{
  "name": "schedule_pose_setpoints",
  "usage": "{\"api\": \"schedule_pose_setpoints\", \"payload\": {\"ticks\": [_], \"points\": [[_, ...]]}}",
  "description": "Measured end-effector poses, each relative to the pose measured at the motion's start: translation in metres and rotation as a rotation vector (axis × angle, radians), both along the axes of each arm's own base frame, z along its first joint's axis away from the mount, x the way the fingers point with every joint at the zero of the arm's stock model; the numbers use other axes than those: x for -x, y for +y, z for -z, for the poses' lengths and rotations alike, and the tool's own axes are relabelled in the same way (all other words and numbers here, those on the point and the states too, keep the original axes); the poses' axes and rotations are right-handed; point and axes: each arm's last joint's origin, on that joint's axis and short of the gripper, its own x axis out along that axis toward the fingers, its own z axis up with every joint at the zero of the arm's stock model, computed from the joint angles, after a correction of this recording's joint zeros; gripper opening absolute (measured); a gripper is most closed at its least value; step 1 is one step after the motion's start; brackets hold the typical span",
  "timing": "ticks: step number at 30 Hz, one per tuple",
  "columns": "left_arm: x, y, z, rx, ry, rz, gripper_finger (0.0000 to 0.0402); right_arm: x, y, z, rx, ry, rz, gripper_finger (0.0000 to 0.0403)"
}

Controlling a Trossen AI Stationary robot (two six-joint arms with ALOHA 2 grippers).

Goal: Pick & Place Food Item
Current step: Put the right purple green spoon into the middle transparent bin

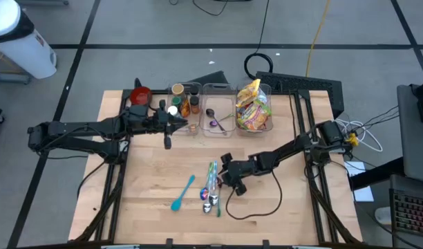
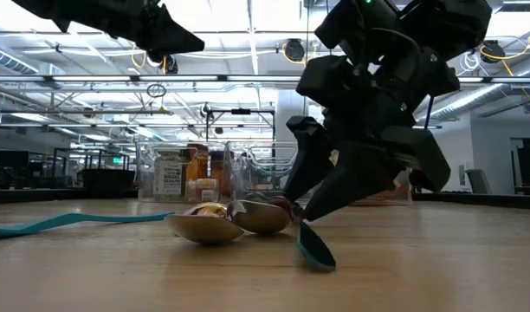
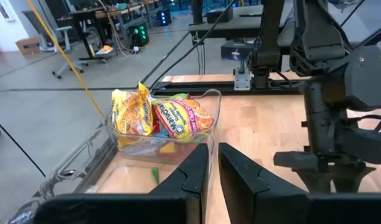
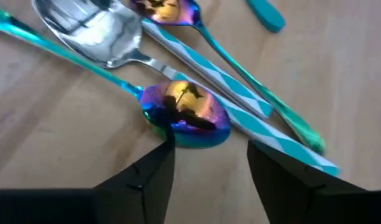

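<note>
Yellow and pink noodle packets (image 1: 253,107) (image 3: 162,118) fill a clear tub at the table's far side. Several spoons (image 1: 211,188) lie in a bunch at mid-table; an iridescent spoon bowl (image 4: 185,117) rests on the wood beside a silver spoon (image 4: 97,31). My right gripper (image 1: 224,180) (image 4: 209,155) slants down at that bunch, open, its fingertips just short of the iridescent bowl, one on either side; I cannot tell whether they touch it. My left gripper (image 1: 187,126) (image 3: 213,162) hovers shut and empty above the table near the tubs.
A clear tub with a purple spoon (image 1: 217,119) and a tub of jars (image 1: 184,105) stand beside the noodle tub; a red bowl (image 1: 140,95) sits at the far left. A teal spoon (image 1: 182,194) lies left of the bunch. A black cable (image 1: 256,207) loops near the front.
</note>
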Motion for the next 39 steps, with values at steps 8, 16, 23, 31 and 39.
{"api": "schedule_pose_setpoints", "payload": {"ticks": [8, 16, 23, 31, 39], "points": [[0.000, 0.000, 0.002, 0.012, 0.016, 0.000, 0.0047, -0.001, 0.001, 0.002, 0.002, -0.016, 0.032, 0.0244], [0.000, 0.000, 0.002, 0.020, 0.015, -0.001, 0.0047, 0.005, 0.006, 0.006, -0.066, 0.068, 0.100, 0.0253], [0.000, 0.000, 0.001, 0.016, 0.008, -0.001, 0.0047, 0.005, 0.021, 0.004, -0.135, 0.043, 0.034, 0.0254], [0.000, 0.000, 0.001, 0.028, 0.006, -0.004, 0.0047, -0.008, 0.014, 0.014, -0.105, -0.063, -0.050, 0.0254], [0.000, 0.000, 0.002, 0.027, 0.013, -0.003, 0.0047, -0.017, -0.007, 0.023, -0.123, -0.078, -0.013, 0.0252]]}}
